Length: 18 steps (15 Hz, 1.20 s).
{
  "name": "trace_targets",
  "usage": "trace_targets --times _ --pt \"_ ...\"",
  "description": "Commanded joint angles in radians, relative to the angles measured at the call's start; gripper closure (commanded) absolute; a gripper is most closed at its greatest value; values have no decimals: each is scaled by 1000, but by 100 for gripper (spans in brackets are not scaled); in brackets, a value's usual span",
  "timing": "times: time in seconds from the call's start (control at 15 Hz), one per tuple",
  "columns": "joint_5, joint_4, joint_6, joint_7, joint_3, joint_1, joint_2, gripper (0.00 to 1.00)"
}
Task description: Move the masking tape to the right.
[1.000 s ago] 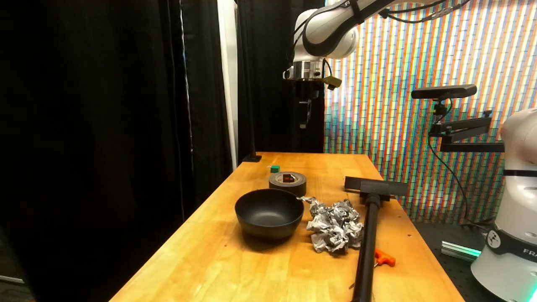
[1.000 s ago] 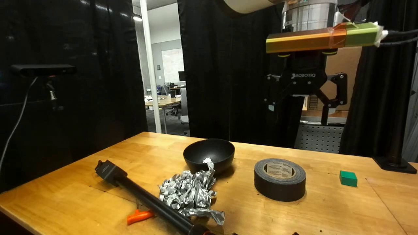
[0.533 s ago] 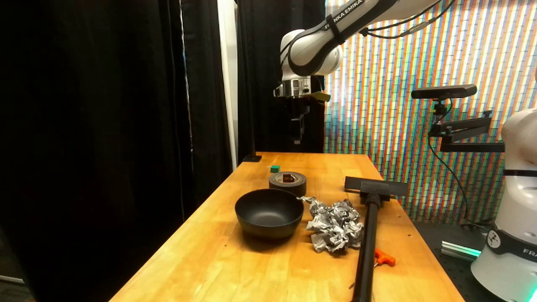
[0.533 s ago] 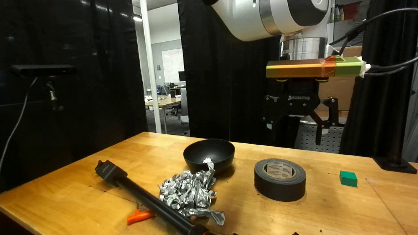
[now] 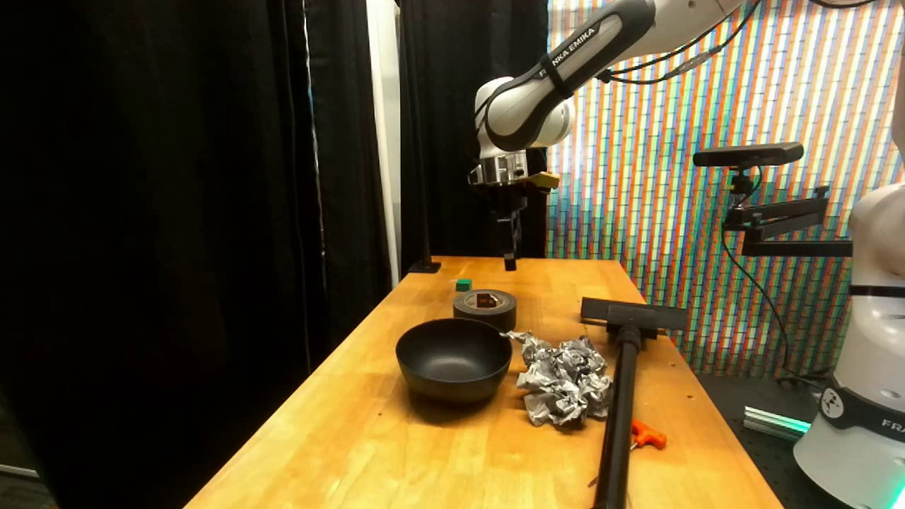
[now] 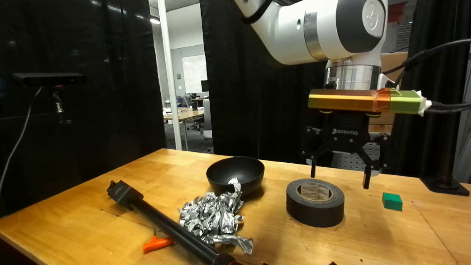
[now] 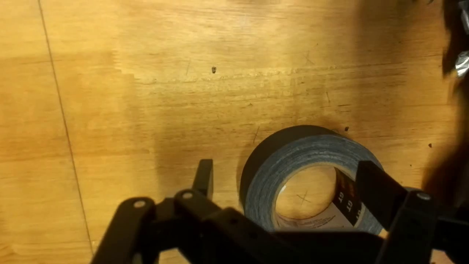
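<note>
Black curtains (image 5: 177,212) are filling the left of an exterior view, beside a wooden table (image 5: 424,466); the masking tape (image 6: 315,204) is lying flat on the table, right of centre in an exterior view, with a black bowl (image 6: 237,171) standing to its left in that frame and a green block (image 6: 392,201) resting to its right; the gripper (image 6: 340,181) is hovering above the table near the tape, touching neither; its jaws are standing apart and holding nothing; in the wrist view the tape is showing at lower right, partly hidden by one finger (image 7: 377,194); by judgement, the task is standing at the approach stage; no transfer is being made yet; alignment, gripping, carrying right and release are remaining.
</note>
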Motion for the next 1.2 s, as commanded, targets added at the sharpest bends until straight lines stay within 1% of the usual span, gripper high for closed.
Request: trace_targets --times 0.0,0.47,1.13 --pt "1 15 2 -2 31 -10 32 0" --pt "0 41 2 -6 71 -10 78 0" --pt "8 143 33 -30 85 -28 184 0"
